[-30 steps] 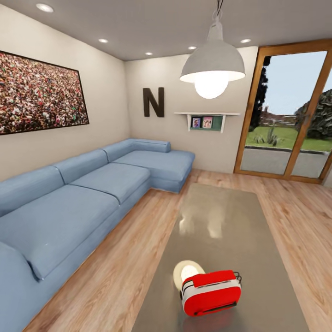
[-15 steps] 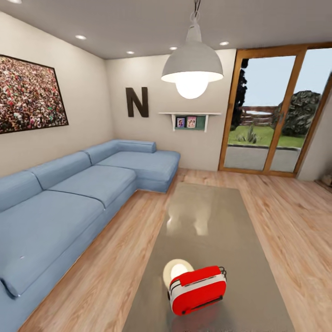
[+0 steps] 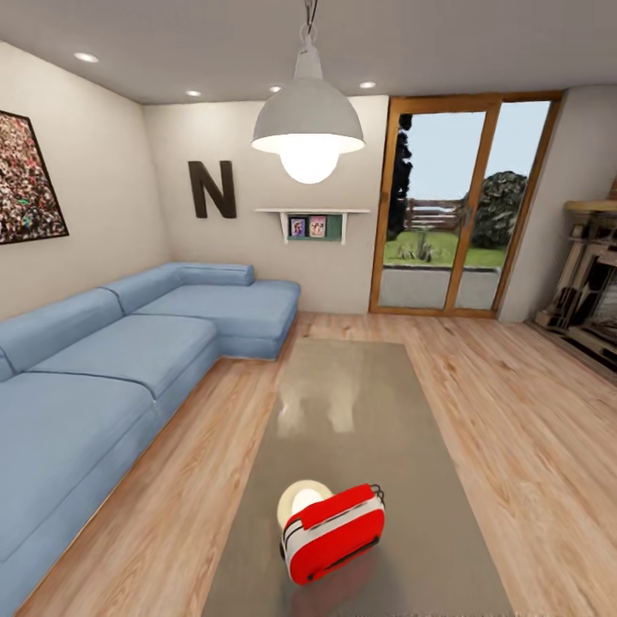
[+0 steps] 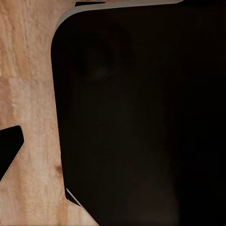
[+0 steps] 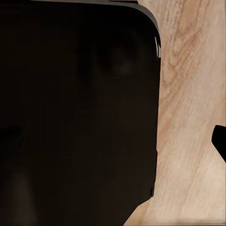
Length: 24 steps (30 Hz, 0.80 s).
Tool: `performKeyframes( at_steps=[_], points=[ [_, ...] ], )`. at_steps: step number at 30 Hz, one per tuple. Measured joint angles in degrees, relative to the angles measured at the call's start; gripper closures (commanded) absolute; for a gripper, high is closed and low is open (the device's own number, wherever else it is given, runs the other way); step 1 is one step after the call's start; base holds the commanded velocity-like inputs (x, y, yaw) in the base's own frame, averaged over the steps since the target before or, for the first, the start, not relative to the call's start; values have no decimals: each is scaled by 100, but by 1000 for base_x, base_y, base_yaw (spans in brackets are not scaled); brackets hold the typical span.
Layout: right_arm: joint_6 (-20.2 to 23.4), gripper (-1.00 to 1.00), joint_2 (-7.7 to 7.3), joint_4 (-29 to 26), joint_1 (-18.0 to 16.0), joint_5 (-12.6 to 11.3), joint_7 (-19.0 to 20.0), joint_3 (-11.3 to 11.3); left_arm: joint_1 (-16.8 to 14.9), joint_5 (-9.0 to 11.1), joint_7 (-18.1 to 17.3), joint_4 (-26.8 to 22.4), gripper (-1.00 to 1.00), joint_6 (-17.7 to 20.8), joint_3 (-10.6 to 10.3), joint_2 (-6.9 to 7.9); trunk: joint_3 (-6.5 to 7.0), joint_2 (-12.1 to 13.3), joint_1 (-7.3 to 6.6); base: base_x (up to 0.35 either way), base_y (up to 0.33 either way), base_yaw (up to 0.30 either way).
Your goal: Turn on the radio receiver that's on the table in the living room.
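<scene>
Jaws of both arms cannot be judged apart or together: each wrist view gives dark robot body over wood floor (image 4: 28,84). Low in the head frame, slightly right of centre, the radio receiver (image 3: 334,533) rests on the table (image 3: 368,411), long axis rising toward the right; neither arm looks nearer.

A big black letter N (image 3: 212,189) hangs on the far beige wall (image 3: 257,154), around eleven o'clock.
</scene>
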Motion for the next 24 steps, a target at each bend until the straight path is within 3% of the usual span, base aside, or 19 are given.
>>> performKeyframes(
  at_steps=[12, 17, 24],
  points=[
    [0, -100, -1, 0, 0, 3, 0, 0, 0, 0, 0, -5, -100, -1, 0, 0, 0, 0, 0, 0, 0, -274],
    [0, -100, -3, 0, 0, 8, 0, 0, 0, 5, -5, -4, -100, 0, 0, 0, 0, 0, 0, 20, 56, -37],
    [0, -100, -3, 0, 0, 8, 0, 0, 0, 12, -4, -4, -100, 0, -1, 0, 0, 0, 0, 58, 276, -4]
  ],
)
